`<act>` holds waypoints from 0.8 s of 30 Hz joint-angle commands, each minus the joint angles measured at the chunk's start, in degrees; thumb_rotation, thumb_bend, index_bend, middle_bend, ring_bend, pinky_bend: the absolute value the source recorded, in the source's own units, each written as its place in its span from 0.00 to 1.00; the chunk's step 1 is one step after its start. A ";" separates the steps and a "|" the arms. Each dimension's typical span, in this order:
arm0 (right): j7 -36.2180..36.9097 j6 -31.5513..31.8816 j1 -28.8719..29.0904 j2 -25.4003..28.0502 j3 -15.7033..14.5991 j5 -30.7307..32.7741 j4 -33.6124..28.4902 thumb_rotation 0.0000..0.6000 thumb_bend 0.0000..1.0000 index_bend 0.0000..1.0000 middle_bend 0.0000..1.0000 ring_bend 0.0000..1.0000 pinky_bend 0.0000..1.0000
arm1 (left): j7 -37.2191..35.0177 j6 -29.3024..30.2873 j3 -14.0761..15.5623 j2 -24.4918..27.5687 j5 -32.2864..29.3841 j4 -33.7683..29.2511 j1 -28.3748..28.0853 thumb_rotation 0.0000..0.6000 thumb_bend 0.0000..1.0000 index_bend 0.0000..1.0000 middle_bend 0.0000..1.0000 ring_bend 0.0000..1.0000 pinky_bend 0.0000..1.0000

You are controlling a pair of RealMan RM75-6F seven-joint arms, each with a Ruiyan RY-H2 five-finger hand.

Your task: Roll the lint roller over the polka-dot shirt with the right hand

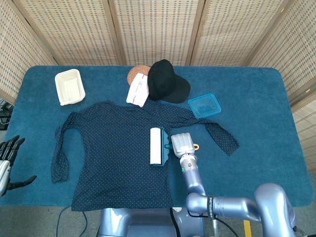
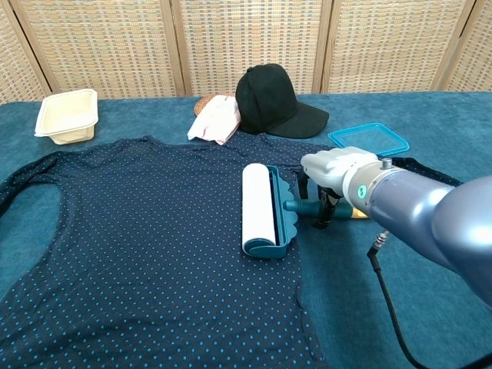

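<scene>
The dark blue polka-dot shirt [image 1: 113,158] [image 2: 138,246] lies spread flat on the blue table. A lint roller [image 1: 156,145] [image 2: 259,206], with a white roll in a teal frame, rests on the shirt's right side, its roll running front to back. My right hand [image 1: 182,144] [image 2: 334,173] grips the roller's handle just right of the roll; the handle's orange end sticks out past the hand. At the table's left edge, off the shirt, my left hand [image 1: 7,158] hangs with fingers spread and holds nothing.
A black cap [image 1: 165,81] [image 2: 273,100], a folded white-pink cloth [image 1: 138,90] on a brown round mat, and a flat blue lid lie behind the shirt. A white tray [image 1: 69,87] [image 2: 68,115] stands at the back left.
</scene>
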 commanded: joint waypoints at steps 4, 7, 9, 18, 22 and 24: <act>-0.67 -0.32 0.69 -1.27 0.08 0.61 1.19 1.00 0.50 0.47 1.00 1.00 1.00 | 0.27 0.18 -0.06 -0.18 -0.11 0.09 0.05 1.00 0.00 0.00 0.00 0.00 0.00; -0.94 -0.40 0.93 -1.78 0.16 0.87 1.83 1.00 0.61 0.55 1.00 1.00 1.00 | 0.43 0.15 -0.11 -0.22 -0.30 0.03 0.04 1.00 0.00 0.00 0.00 0.00 0.00; -0.90 -0.32 0.98 -2.12 0.12 0.72 2.32 1.00 0.70 0.63 1.00 1.00 1.00 | 0.48 0.21 -0.10 -0.24 -0.26 -0.03 0.06 1.00 0.00 0.00 0.00 0.00 0.00; -0.32 2.18 0.76 -0.21 0.00 -4.01 -1.32 1.00 0.86 0.70 1.00 1.00 1.00 | -0.03 -0.13 0.01 -0.06 -0.12 -0.04 -0.10 1.00 0.00 0.00 0.00 0.00 0.00; -4.00 4.69 2.26 1.86 1.13 -4.61 -6.39 1.00 0.88 0.71 1.00 1.00 1.00 | -0.64 -0.46 0.09 0.18 0.03 -0.13 -0.26 1.00 0.00 0.00 0.00 0.00 0.00; -7.23 5.97 3.73 2.73 2.31 -3.43 -9.08 1.00 0.89 0.71 1.00 1.00 1.00 | -1.10 -0.72 0.16 0.29 0.07 -0.05 -0.37 1.00 0.00 0.00 0.00 0.00 0.00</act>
